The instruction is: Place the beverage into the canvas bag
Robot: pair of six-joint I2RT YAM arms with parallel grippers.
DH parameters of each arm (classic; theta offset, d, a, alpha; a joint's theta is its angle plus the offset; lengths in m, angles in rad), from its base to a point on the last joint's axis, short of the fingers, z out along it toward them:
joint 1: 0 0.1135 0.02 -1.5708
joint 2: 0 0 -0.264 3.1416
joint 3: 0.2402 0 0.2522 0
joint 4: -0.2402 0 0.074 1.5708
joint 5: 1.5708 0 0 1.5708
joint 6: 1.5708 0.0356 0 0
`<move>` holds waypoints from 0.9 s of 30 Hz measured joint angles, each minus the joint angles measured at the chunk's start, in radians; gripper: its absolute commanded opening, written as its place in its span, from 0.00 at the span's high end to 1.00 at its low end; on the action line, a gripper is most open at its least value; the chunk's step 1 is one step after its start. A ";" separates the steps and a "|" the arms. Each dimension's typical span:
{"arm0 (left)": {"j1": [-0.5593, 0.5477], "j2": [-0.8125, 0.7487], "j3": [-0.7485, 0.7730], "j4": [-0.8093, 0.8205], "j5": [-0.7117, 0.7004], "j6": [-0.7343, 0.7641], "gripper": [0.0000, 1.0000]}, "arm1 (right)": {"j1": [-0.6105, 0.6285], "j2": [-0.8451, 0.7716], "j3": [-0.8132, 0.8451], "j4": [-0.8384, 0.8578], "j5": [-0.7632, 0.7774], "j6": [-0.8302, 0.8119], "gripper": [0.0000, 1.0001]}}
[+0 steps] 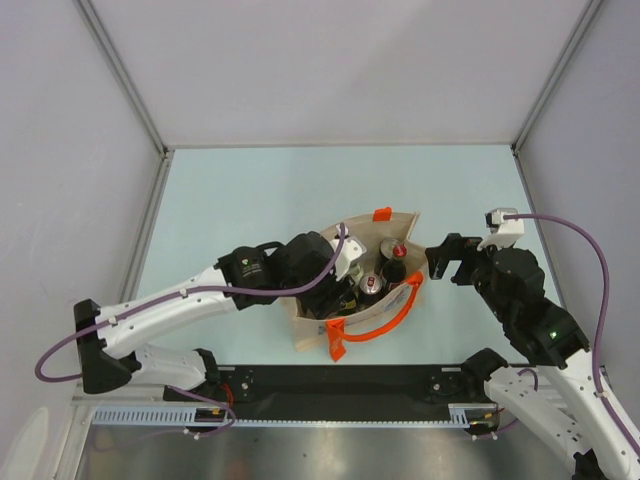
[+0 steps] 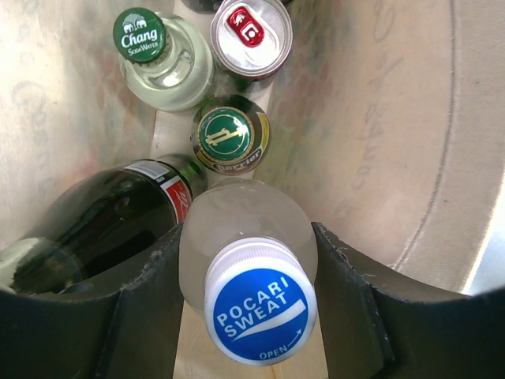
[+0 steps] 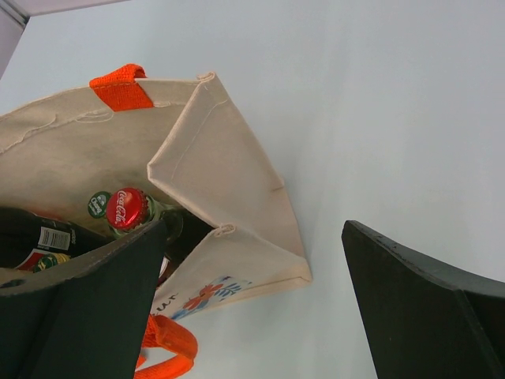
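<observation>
Base rail [image 1: 340, 385] nearest, pale blue table [image 1: 250, 200], grey walls [image 1: 330, 60].
Left gripper [image 2: 246, 272] clamps the Pocari Sweat bottle [image 2: 259, 312] inside the canvas bag [image 1: 310, 330] at mid-table; right gripper [image 3: 254, 237], fingers wide apart, hovers beside the bag's right.

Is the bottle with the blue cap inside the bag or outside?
Inside. The blue-capped bottle stands between the left fingers, with walls of the canvas bag around it and other drinks beside it.
</observation>
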 measured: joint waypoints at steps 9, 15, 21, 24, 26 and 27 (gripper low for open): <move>-0.001 -0.054 -0.056 0.016 -0.021 -0.015 0.41 | 0.000 0.000 0.000 0.000 0.000 0.000 0.00; -0.001 -0.054 -0.056 0.017 -0.027 -0.023 0.29 | 0.000 0.002 0.000 0.000 -0.001 -0.001 0.00; -0.002 -0.073 -0.054 0.061 -0.036 -0.024 0.21 | 0.000 0.002 0.000 0.000 0.000 -0.001 0.00; -0.002 -0.097 -0.044 0.071 -0.044 -0.023 0.21 | 0.000 0.002 0.000 -0.001 0.000 -0.001 0.00; -0.002 -0.111 -0.026 0.072 -0.055 -0.022 0.21 | 0.000 0.002 0.000 -0.001 0.000 -0.001 0.00; -0.002 -0.114 -0.017 0.073 -0.060 -0.022 0.21 | 0.000 0.002 0.000 -0.001 0.000 -0.001 0.00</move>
